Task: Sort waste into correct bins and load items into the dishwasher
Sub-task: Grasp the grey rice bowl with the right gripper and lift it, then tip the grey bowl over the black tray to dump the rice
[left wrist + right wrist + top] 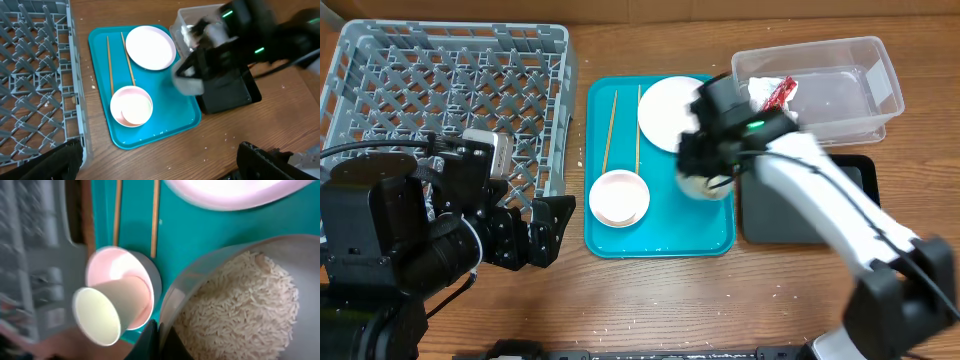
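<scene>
Overhead, the right pincer (pixel 703 170) hangs over the right side of the teal tray (pixel 660 240) at mid-desk (pixel 650 300). It is clenched on the pale green bowl (pixel 712 190), which hangs from it, just left of the black tray (pixel 790 225). The bowl is lifted clear of the teal tray. The pale-pink plate (pixel 665 110) lies just beside the pincer towards the far edge. The pink bowl (pixel 619 197) and two chopsticks (pixel 610 130) take the tray's left half. In the far right corner, the clear tub (pixel 850 90) holds the red wrapper (pixel 778 92) and the white napkin (pixel 758 92). The grey dish rack (pixel 450 100) fills the far left corner. The left pincer (pixel 548 228) waits over the rack's near right corner, released, well apart from the tray's contents.

From the left wrist, we see that pincer's two fingers spread wide along the bottom of the view. The right arm and its bowl are a blur between the teal tray and the black tray.

From the right wrist, dark fingers (pixel 150 340) pinch the green bowl's rim, one on each side. White rice (pixel 240 305) lies heaped inside the bowl. Close by its left side, a white cup (pixel 105 315) stands upright inside the pink bowl.
</scene>
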Robot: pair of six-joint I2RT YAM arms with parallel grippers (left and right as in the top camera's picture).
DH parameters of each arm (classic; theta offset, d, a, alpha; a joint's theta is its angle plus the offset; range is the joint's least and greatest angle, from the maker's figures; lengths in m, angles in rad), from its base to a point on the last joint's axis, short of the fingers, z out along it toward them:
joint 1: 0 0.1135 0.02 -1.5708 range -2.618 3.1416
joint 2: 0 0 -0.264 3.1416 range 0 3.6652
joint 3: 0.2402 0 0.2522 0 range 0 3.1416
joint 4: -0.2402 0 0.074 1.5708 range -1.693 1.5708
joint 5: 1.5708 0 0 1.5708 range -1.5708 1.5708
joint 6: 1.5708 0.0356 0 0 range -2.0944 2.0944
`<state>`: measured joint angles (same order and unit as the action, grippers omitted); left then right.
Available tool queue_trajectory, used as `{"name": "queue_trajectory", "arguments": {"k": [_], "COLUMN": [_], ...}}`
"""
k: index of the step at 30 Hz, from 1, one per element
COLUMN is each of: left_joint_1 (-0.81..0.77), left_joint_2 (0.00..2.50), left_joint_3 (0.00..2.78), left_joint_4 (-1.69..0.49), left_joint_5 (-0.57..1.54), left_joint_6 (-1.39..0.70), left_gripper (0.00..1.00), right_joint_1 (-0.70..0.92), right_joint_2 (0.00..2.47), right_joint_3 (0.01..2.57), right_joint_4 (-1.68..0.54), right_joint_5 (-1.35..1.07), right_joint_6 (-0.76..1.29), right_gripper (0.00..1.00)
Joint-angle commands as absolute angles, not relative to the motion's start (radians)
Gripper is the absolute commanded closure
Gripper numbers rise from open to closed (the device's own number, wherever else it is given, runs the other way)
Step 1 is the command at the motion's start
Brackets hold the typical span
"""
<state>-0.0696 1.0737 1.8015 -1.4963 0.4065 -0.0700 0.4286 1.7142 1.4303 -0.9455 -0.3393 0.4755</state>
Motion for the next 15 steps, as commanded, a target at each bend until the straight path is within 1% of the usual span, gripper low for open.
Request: {"name": "queue_trajectory", "arguments": {"k": [1,5,8,12,14,15], "left_joint_1": [-0.066,-0.066,-0.066,-0.066,-0.066,-0.066], "left_joint_2": [1.071,1.071,1.071,1.071,1.071,1.071], "left_joint_3": [1.808,1.808,1.808,1.808,1.808,1.808], "left_joint_4": [-1.492,-1.492,-1.492,-1.492,-1.492,-1.492], "left_joint_5": [0.404,0.403,0.403,0.404,0.404,0.404], "left_joint_6": [-0.048,-0.048,-0.048,-0.048,-0.048,-0.048], "left_gripper": [0.0,0.0,0.0,0.0,0.0,0.0], "right_joint_1": [0.294,0.149,0.048,-0.071,-0.118,-0.168], "right_joint_2": [1.667,1.667,1.668,1.668,1.668,1.669], "right_joint_3": [1.453,1.4,1.333,1.226,1.173,1.123], "right_joint_4": [-1.0,-1.029,-1.008,-1.002,-0.971,-0.912], "right_joint_5": [-0.476,-0.572,-0.766,-0.965,-1.03,-1.113], "right_joint_6": [0.525,0.493,0.376,0.245,0.201,0.181], "right_gripper": [0.96,0.96,0.96,0.96,0.96,0.96]}}
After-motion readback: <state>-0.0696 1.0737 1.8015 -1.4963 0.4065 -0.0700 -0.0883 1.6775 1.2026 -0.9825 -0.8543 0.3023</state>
